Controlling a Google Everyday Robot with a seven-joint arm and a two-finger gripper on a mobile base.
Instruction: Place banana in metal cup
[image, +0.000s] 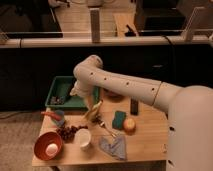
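The banana (94, 111), pale yellow with darker ends, stands tilted near the middle of the wooden table (150, 142), just in front of the green bin. My gripper (92, 103) is right at the banana's upper end, reaching down from the long white arm (125, 87). A pale upright cup (84, 138), which looks like the metal cup, stands a little to the front left of the banana, with its mouth open upward. The banana is outside the cup.
A green bin (62, 92) sits at the back left. A red bowl with a white egg (48, 146), dark grapes (67, 132), an orange carrot-like thing (51, 115), a green sponge (119, 120), a round orange fruit (130, 125), a grey cloth (114, 146) and a dark cylinder (134, 106) surround them.
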